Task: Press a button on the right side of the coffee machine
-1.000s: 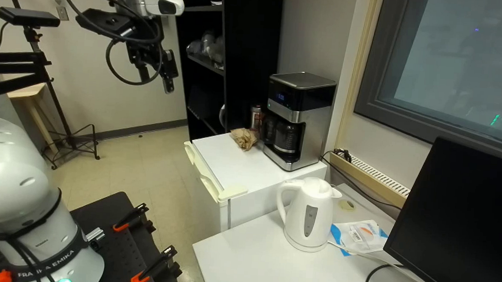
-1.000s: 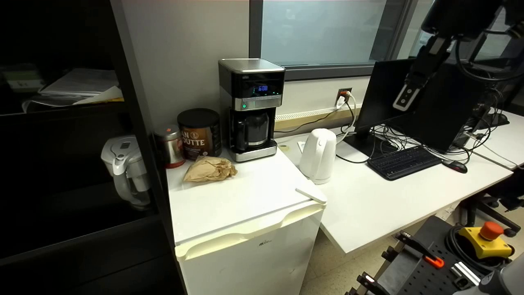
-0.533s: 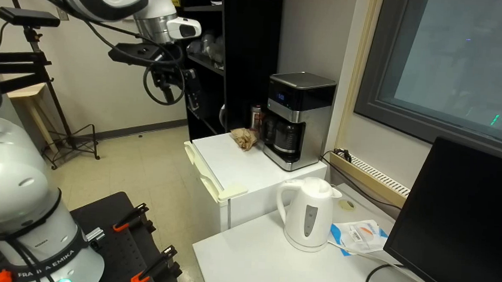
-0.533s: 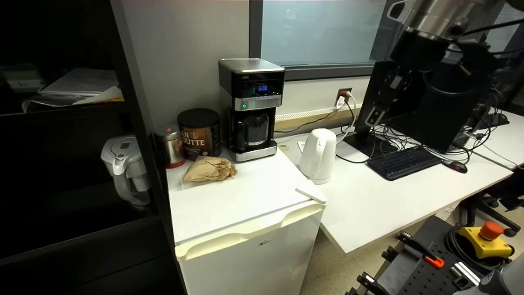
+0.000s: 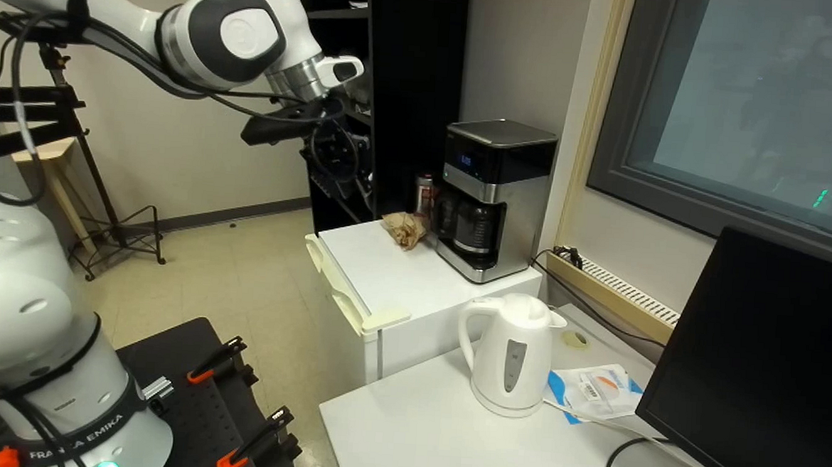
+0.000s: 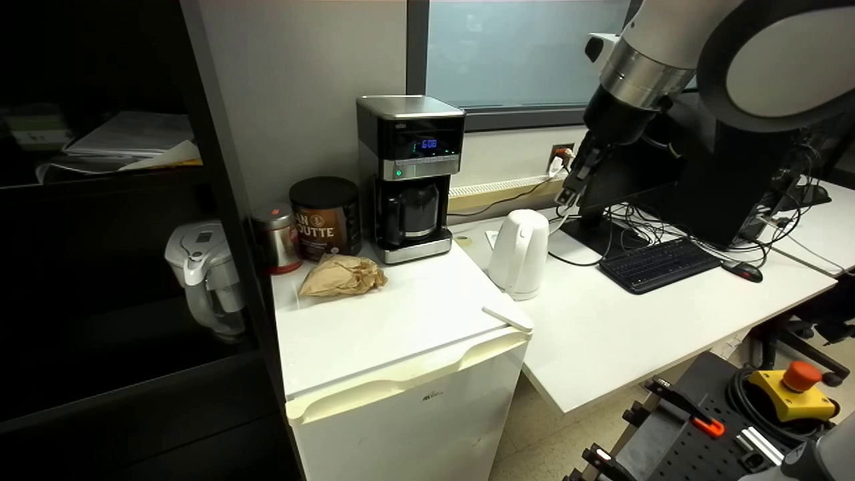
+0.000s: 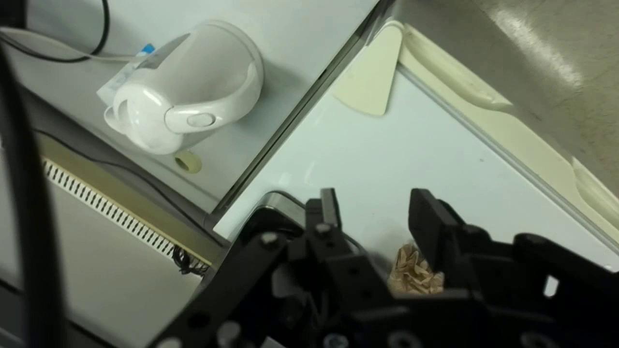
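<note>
The coffee machine (image 6: 415,170), black with silver trim, stands upright on the white refrigerator (image 6: 401,321), toward the back, with a grey wall (image 6: 307,87) behind it. Its dark glass carafe (image 6: 421,208) sits inside the lower half; the display (image 6: 428,144) shows lit blue digits, and a green light (image 6: 399,173) is on at the silver control strip (image 6: 427,167). The tool (image 7: 373,208) has its two fingers (image 7: 331,208) spread well apart in the wrist view, the refrigerator's white top and part of a crumpled brown paper bag (image 7: 415,274) visible between them. In both exterior views the tool is raised and apart from the coffee machine, at the end of the white arm (image 5: 245,32). In an exterior view the paper bag lies in front of a brown coffee tin (image 6: 325,224) with a black lid, and a metal canister (image 6: 278,239) stands just beside the tin. The white electric kettle (image 5: 516,360) stands upright on the counter (image 5: 406,429) next to the refrigerator, with a flat printed packet (image 5: 596,389) near its base.
</note>
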Motion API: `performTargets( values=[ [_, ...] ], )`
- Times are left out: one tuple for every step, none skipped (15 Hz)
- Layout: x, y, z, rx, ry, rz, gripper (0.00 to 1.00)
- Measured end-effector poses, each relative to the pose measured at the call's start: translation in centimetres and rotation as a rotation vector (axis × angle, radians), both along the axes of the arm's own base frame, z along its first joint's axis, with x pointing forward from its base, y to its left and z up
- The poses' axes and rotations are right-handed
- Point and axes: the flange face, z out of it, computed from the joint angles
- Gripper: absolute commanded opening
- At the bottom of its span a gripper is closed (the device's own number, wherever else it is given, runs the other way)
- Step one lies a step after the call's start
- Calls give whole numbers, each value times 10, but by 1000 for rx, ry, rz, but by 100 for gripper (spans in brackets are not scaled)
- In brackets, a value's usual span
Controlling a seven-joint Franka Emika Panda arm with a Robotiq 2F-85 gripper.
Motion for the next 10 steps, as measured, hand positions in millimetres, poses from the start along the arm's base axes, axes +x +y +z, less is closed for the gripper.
performTargets(
  values=[
    [6, -1, -3, -19, -32, 20, 6],
    [12, -2, -6, -35, -65, 38, 4],
    [18, -3, -8, -49, -97, 56, 1],
    [23, -4, -11, -59, -128, 71, 0],
    [28, -6, -14, -66, -159, 82, 0],
    [32, -8, -16, -68, -186, 89, 3],
    [37, -10, -19, -69, -211, 95, 4],
    [41, -13, -22, -69, -234, 98, 3],
    [45, -15, -25, -70, -253, 99, 5],
    [48, -18, -28, -71, -267, 97, 4]
  ],
)
